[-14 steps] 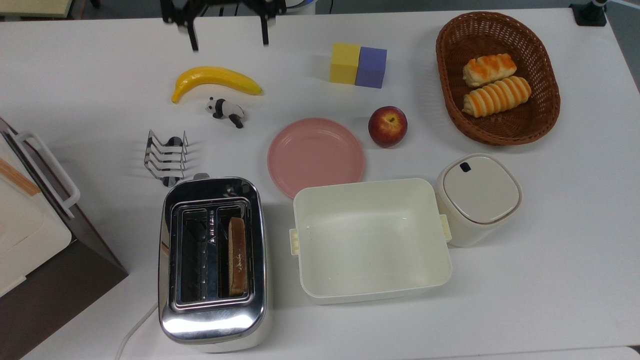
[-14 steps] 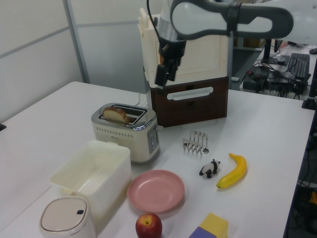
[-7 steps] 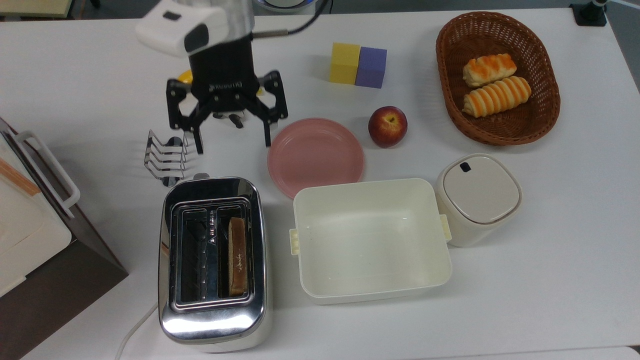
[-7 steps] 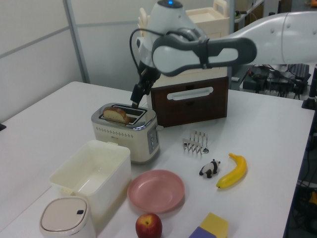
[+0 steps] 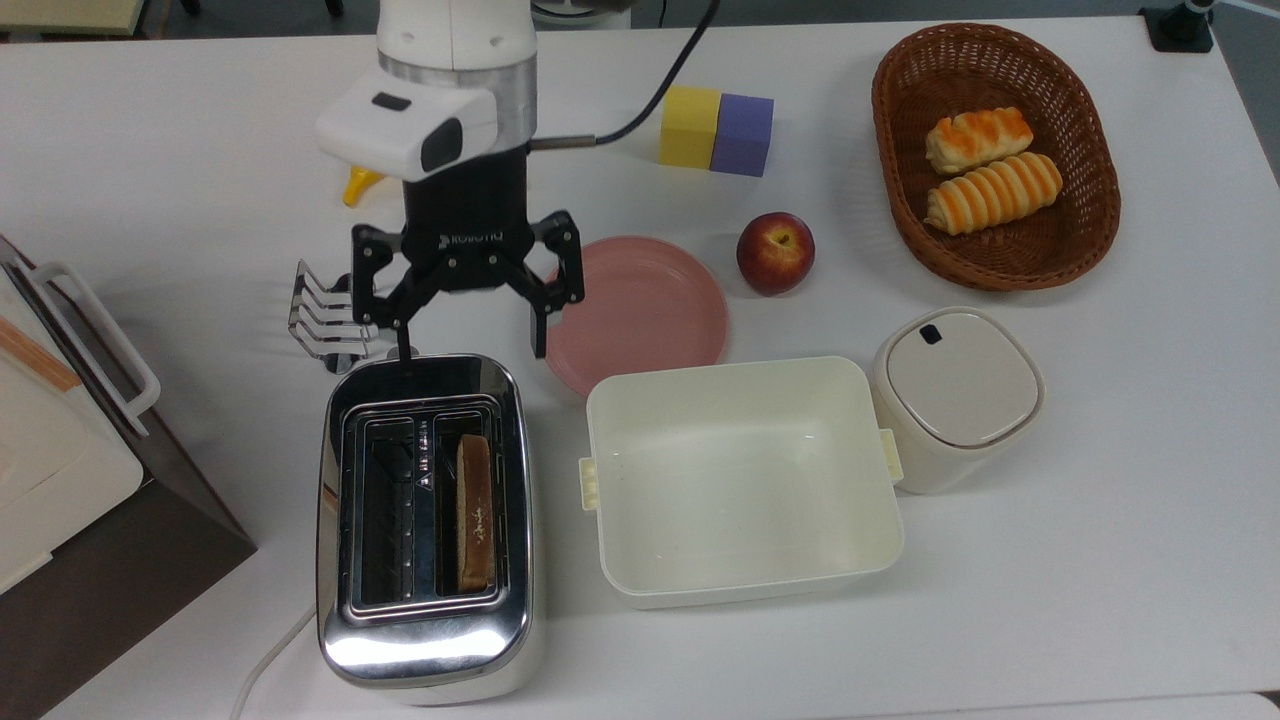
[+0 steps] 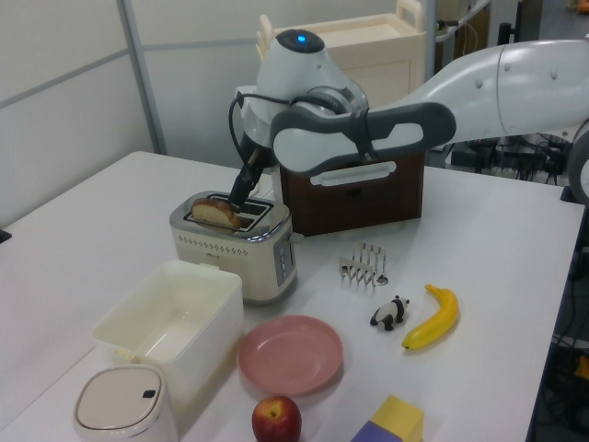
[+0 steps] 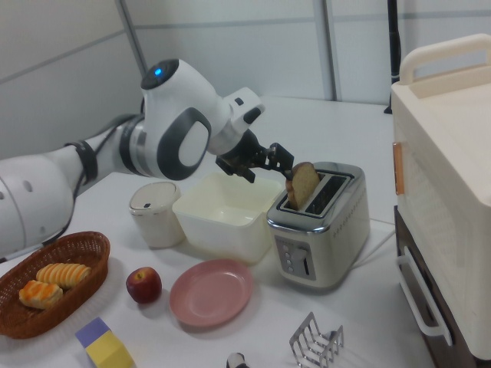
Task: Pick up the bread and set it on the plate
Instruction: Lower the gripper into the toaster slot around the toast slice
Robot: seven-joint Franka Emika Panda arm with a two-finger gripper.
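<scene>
The bread [image 5: 474, 512] is a brown slice standing on edge in the right-hand slot of the chrome toaster [image 5: 425, 640] in the top view. Its top pokes out of the slot in the left view [image 6: 216, 213] and the right view [image 7: 302, 185]. The pale pink plate [image 5: 655, 310] lies bare on the table, between toaster and apple, plate [image 6: 291, 354], plate [image 7: 211, 292]. My gripper [image 5: 471, 350] hangs open over the toaster's far end, its fingers spread wider than the slot, short of the bread, gripper [image 7: 268, 164]. Nothing is between the fingers.
A cream rectangular tub [image 5: 742, 480] and a lidded canister [image 5: 955, 395] stand on the top view's right of the toaster. A toast rack [image 5: 325, 320], an apple [image 5: 775, 252], two foam blocks [image 5: 716, 130] and a basket [image 5: 1092, 235] holding two rolls sit around. A cabinet [image 5: 70, 470] borders the top view's left.
The arm has swung in from the table's far edge, over the banana and panda, to the toaster's far end. The gripper stayed open. The bread has not moved.
</scene>
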